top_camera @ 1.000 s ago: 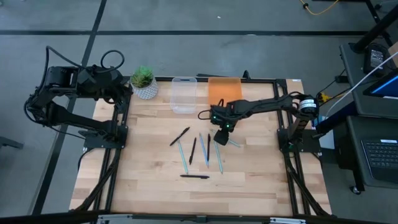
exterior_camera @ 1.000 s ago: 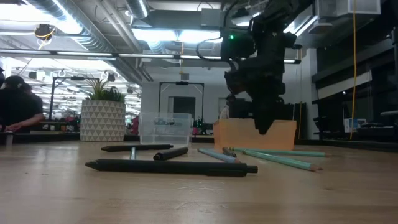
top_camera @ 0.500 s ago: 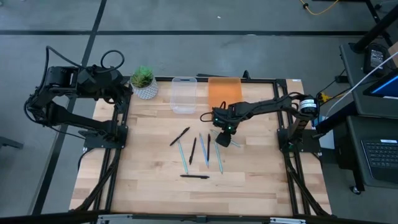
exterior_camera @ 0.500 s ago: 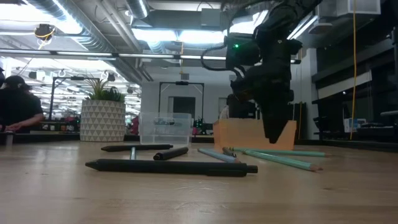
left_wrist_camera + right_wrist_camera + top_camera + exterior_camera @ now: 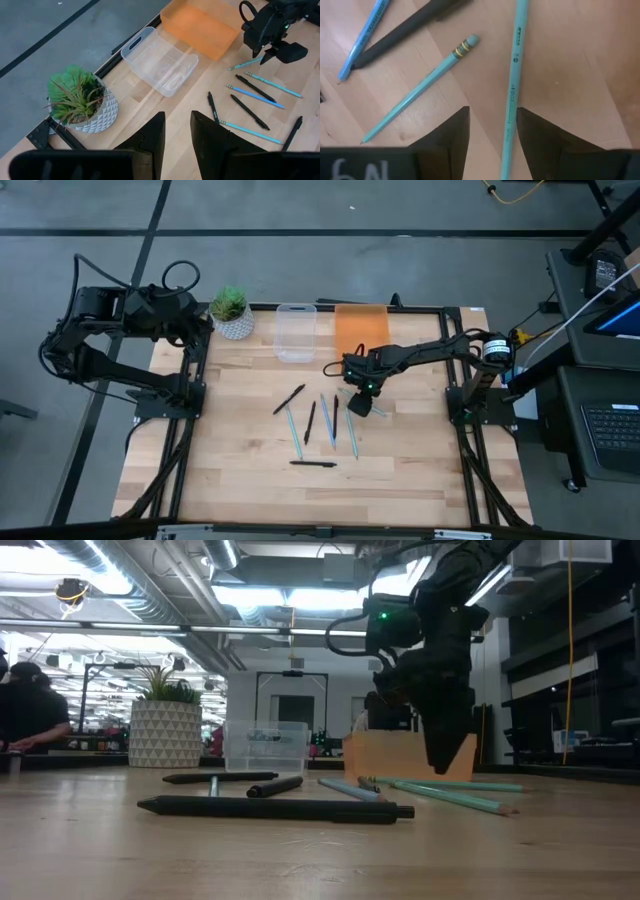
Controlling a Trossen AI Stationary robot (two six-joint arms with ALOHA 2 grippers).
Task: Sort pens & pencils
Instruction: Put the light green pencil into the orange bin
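Observation:
The pens & pencils lie flat and scattered mid-table: black pens (image 5: 289, 399) (image 5: 313, 463) (image 5: 310, 422) and pale teal pencils (image 5: 294, 432) (image 5: 351, 432). My right gripper (image 5: 357, 406) hangs open, pointing steeply down, just above one teal pencil (image 5: 512, 75). In the right wrist view that pencil runs between the two fingers, close to one of them (image 5: 540, 135), and I see no touch. A second teal pencil (image 5: 420, 87) with an eraser lies beside it. My left gripper (image 5: 177, 122) waits open, raised over the table's far left corner.
A clear plastic box (image 5: 296, 332) and an orange tray (image 5: 360, 326) stand side by side at the far edge. A potted plant (image 5: 231, 312) sits at the far left corner. Bare wood lies on the near side of the pens. A person sits in the room beyond (image 5: 25, 710).
My right gripper has sunk a little toward the teal pencil beneath it, staying open. The pens and pencils have not moved.

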